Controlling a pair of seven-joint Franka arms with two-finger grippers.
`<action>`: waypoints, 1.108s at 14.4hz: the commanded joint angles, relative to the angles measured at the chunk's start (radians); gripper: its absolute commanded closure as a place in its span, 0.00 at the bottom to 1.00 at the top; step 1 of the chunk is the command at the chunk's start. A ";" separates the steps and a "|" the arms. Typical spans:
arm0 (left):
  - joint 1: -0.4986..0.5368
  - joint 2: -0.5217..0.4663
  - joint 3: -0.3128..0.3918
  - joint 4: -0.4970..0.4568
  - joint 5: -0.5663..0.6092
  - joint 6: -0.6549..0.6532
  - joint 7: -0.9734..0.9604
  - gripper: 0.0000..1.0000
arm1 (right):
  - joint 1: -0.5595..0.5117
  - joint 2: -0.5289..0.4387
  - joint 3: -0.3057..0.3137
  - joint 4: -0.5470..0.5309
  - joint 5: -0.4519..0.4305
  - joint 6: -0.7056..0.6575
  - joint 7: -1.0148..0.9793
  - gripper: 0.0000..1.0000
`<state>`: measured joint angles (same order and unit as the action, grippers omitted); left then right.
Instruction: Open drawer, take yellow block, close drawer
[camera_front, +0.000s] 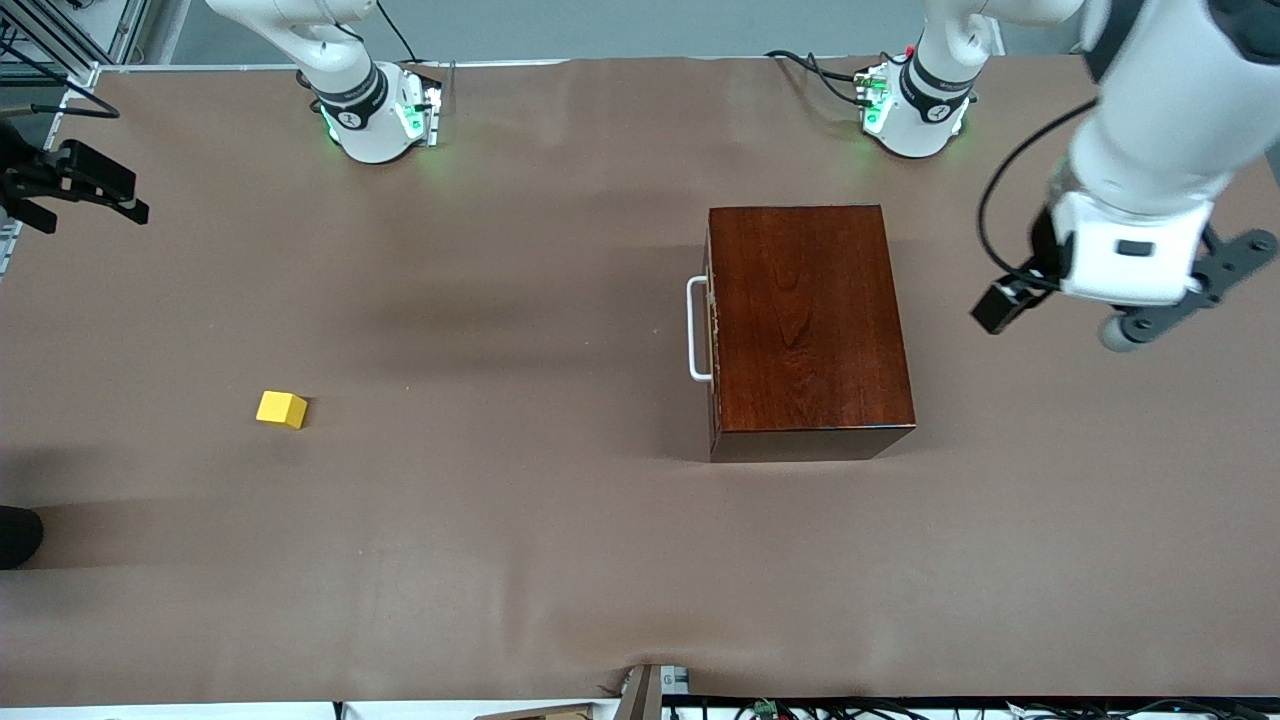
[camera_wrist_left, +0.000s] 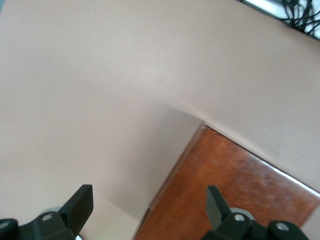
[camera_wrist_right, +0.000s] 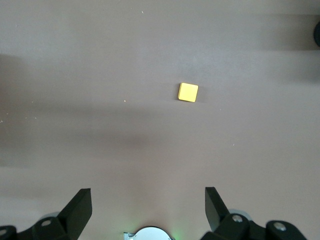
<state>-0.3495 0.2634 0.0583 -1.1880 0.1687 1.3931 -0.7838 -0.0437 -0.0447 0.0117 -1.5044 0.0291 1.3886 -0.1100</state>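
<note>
The dark reddish-brown box (camera_front: 808, 318) stands on the table toward the left arm's end. Its drawer is pushed in, and the white bar handle (camera_front: 697, 330) faces the right arm's end. The yellow block (camera_front: 282, 409) lies on the bare table toward the right arm's end, nearer the front camera than the box, and also shows in the right wrist view (camera_wrist_right: 188, 92). My left gripper (camera_wrist_left: 150, 205) is open and empty, up in the air beside the box (camera_wrist_left: 235, 185), over its edge. My right gripper (camera_wrist_right: 148, 205) is open and empty, high above the table near its own base, well away from the block.
The brown table cover (camera_front: 500, 560) lies flat around both things. A black fixture (camera_front: 75, 185) juts in at the table's edge at the right arm's end. Cables (camera_front: 820, 65) lie near the left arm's base.
</note>
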 joint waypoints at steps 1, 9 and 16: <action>0.098 -0.082 -0.011 -0.106 -0.023 -0.002 0.179 0.00 | -0.013 -0.007 0.008 0.007 0.008 -0.014 -0.004 0.00; 0.282 -0.170 -0.011 -0.211 -0.074 0.015 0.556 0.00 | -0.018 -0.009 0.008 0.001 0.009 -0.033 -0.002 0.00; 0.305 -0.316 -0.026 -0.346 -0.110 0.084 0.672 0.00 | -0.018 -0.009 0.007 0.001 0.017 -0.034 0.000 0.00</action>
<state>-0.0459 -0.0018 0.0534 -1.4860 0.0752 1.4502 -0.1312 -0.0441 -0.0447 0.0110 -1.5042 0.0293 1.3612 -0.1099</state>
